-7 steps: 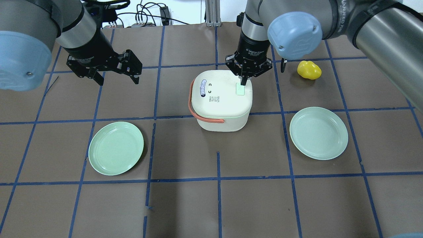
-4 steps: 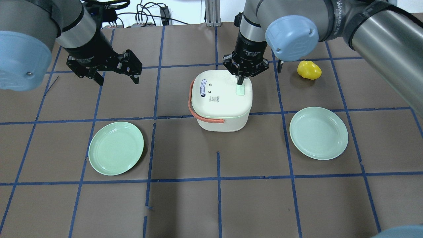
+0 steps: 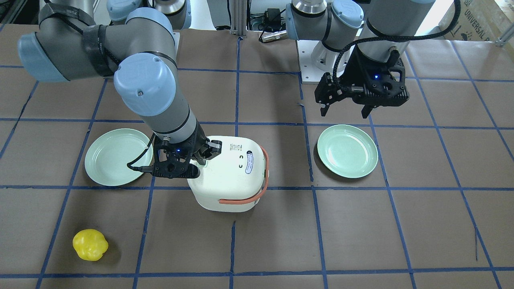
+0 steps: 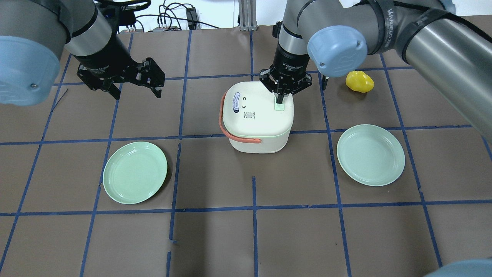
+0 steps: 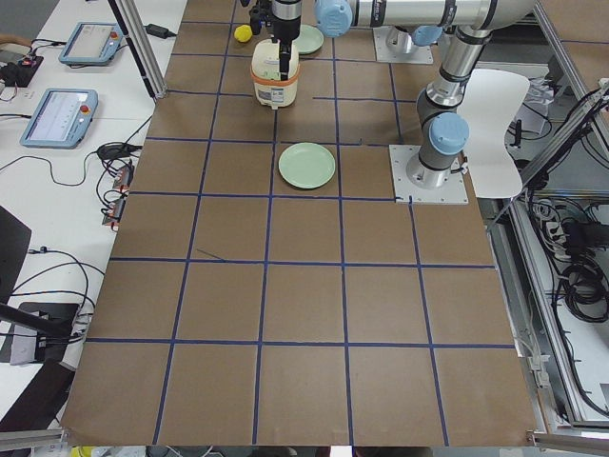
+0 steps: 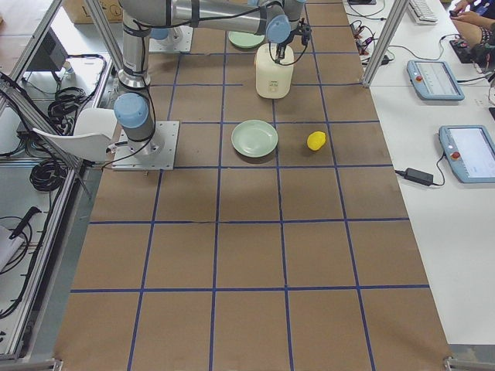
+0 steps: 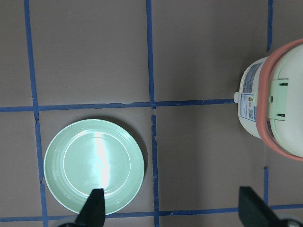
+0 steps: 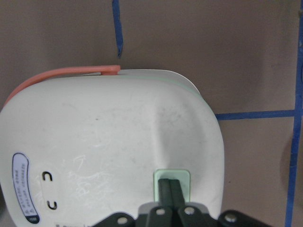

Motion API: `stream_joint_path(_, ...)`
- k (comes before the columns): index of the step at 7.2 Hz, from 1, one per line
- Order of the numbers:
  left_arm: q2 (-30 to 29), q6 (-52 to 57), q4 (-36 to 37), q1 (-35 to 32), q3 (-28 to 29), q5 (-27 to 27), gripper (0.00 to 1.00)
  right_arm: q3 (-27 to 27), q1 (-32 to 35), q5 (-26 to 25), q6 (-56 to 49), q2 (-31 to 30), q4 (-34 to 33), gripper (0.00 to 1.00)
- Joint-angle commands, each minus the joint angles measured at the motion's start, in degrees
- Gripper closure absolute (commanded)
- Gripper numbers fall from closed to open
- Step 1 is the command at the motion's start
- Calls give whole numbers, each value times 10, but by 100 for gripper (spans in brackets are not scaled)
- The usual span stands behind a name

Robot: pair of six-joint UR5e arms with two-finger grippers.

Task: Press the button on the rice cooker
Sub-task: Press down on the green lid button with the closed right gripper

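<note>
- Overhead exterior view: the rice cooker [image 4: 256, 115] sits mid-table. Its pale green button [image 4: 279, 105] is on the lid near the 3 o'clock edge.
- The right gripper [image 4: 280, 98] comes straight down from 12 o'clock, fingers pressed together with nothing pinched. Closed like that, the two tips work as one narrow poker that fits the small button.
- Right wrist-mounted view: the joined fingertips [image 8: 170, 188] sit on the button [image 8: 172, 175], covering its 6 o'clock half. Contact looks made; can't tell whether it is pushed down fully.
- Step judged: the press itself, near the end of the task. Next needs a short straight push and no sideways slide, since the target is small and close to the lid's edge.
- Risk: an off-centre push could tip or scoot the light cooker.
- The left gripper [image 4: 136, 92] hovers at the cooker's 9 to 10 o'clock, well apart, fingers spread and empty. It is probably parked there to stay out of the way.
- The orange handle [image 4: 222, 122] lies folded round the 9 to 6 o'clock side, away from the button.
- Bystanders: one green plate [image 4: 134, 172] at 8 o'clock, another plate [image 4: 371, 154] at 4 o'clock, a yellow lump [image 4: 359, 81] toward 2 o'clock.
</note>
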Motion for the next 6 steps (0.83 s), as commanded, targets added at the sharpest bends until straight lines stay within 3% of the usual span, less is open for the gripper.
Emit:
stream_joint_path(1, 0, 0, 0, -1, 0, 0, 0, 2, 0, 0, 0, 1, -6, 92)
stream_joint_path(4, 0, 0, 0, -1, 0, 1, 0, -12, 0, -9, 2, -4, -2, 91)
stream_joint_path(5, 0, 0, 0, -1, 0, 0, 0, -27, 0, -10, 4, -21, 37, 81)
stream_joint_path(6, 0, 0, 0, -1, 0, 1, 0, -77, 0, -19, 6, -52, 117, 68)
